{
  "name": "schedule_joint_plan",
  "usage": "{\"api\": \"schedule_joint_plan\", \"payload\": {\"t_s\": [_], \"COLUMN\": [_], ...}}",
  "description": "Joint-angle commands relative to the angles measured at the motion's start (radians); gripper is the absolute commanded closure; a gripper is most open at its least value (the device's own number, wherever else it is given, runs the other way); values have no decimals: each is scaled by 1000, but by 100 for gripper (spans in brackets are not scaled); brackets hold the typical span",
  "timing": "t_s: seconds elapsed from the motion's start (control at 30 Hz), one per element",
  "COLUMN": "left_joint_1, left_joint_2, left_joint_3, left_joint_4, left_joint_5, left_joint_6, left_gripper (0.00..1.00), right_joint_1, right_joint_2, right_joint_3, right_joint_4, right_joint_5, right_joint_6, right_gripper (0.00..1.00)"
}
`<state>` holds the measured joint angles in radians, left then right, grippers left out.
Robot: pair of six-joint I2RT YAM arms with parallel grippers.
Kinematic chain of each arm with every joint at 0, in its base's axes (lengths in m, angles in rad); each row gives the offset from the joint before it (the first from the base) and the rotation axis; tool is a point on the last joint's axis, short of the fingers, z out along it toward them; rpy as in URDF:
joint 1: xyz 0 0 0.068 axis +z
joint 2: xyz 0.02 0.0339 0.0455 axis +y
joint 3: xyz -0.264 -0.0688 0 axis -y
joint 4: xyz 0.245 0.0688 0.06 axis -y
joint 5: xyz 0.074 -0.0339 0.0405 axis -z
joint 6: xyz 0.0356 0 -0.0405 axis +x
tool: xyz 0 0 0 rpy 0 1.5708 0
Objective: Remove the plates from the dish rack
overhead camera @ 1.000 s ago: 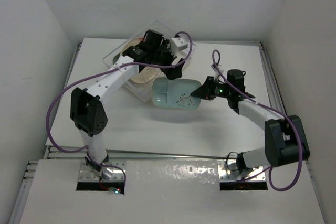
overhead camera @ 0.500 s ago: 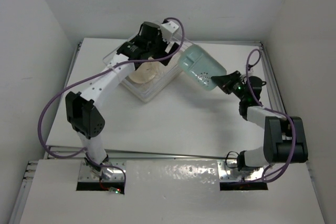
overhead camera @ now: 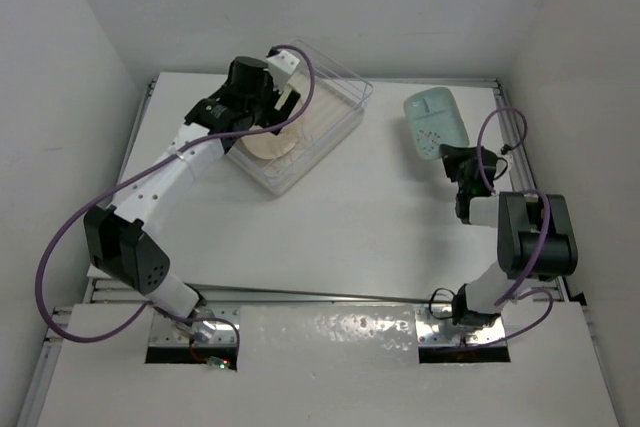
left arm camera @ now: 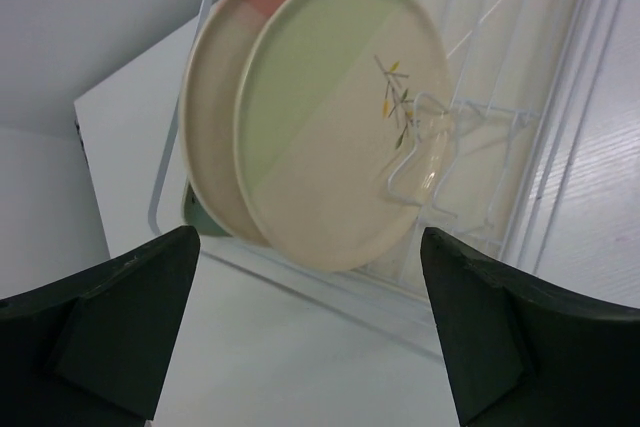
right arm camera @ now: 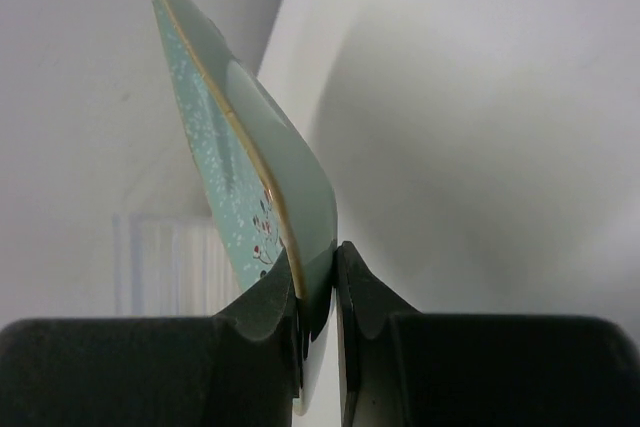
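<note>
The right fingers (right arm camera: 275, 297) are pinched shut on the rim of a mint-green plate (right arm camera: 250, 167), which is held nearly flat and extends away from them over the white surface (overhead camera: 350, 227). The left fingers (left arm camera: 120, 317) are spread wide, with nothing gripped. Just ahead of them, a green-and-cream plate (left arm camera: 340, 117) and, behind it, a cream-and-pink plate (left arm camera: 215, 87) are stood upright in the clear dish rack (overhead camera: 335, 107).

The left arm (overhead camera: 160, 182) and right arm (overhead camera: 535, 242) share one build: white tubular links between bulky black joint housings, each trailed by a loose purple cable (overhead camera: 48, 259). Their fingers (left arm camera: 110, 332) are matte black wedges (a tiny green light (overhead camera: 218, 365) glows at the left base).
</note>
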<state>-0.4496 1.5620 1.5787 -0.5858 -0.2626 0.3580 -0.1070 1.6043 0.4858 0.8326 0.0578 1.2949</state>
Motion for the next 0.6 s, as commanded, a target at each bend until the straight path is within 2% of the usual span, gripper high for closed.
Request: {"api": "schedule_joint_plan", "payload": {"t_s": [0.0, 0.13, 0.4, 0.57], "left_joint_1": [34, 54, 81, 86], "left_joint_2": [-49, -40, -7, 4], "left_joint_3": [-40, -65, -77, -72], "left_joint_4": [50, 49, 57, 53], "left_joint_5": [-18, 3, 37, 40], "left_joint_6": [9, -33, -62, -60], "left_gripper": [10, 16, 16, 16], "right_joint_1": [-54, -109, -129, -131], "right_joint_2": [31, 130, 317, 391], "right_joint_3": [108, 151, 250, 269], "right_joint_4": [195, 192, 177, 240], "right_joint_5": [94, 45, -78, -70], "right_joint_6": [87, 110, 168, 242], "right_gripper": [100, 100, 100, 100]}}
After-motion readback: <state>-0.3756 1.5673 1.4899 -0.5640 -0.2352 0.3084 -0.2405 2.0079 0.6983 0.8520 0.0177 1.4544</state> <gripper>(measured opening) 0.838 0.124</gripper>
